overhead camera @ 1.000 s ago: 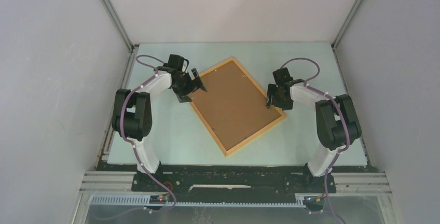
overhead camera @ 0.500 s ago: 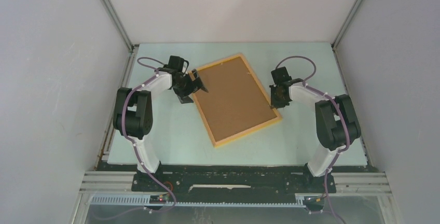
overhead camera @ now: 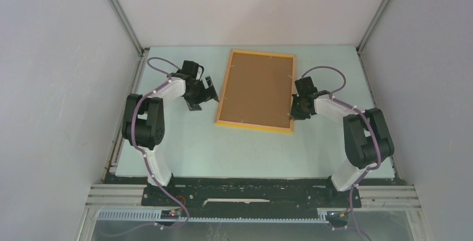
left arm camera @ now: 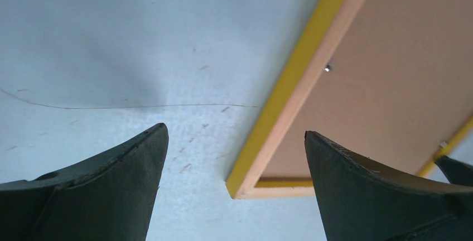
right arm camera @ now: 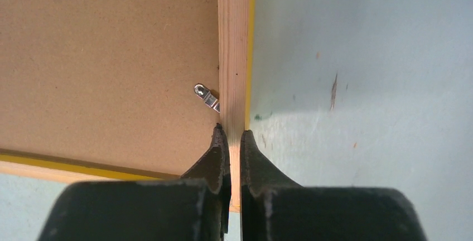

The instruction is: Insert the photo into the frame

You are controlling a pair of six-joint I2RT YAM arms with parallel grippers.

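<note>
The frame, orange-yellow wood, lies back up at the table's middle rear, with a brown backing board filling it. The photo is hidden. My right gripper is shut, its tips over the frame's right rail near the lower right corner, and only a sliver of rail shows between them. A small metal clip sits just beside that rail on the backing board. My left gripper stands open just left of the frame. In the left wrist view its fingers straddle the frame's near corner without touching it.
The pale green table top is walled by grey panels on the left, right and rear. Both arm bases stand at the near edge on a black rail.
The frame has swung clockwise from a diagonal lie to nearly square with the table and shifted toward the rear. My right gripper has closed over its right rail. The left gripper has stayed open.
</note>
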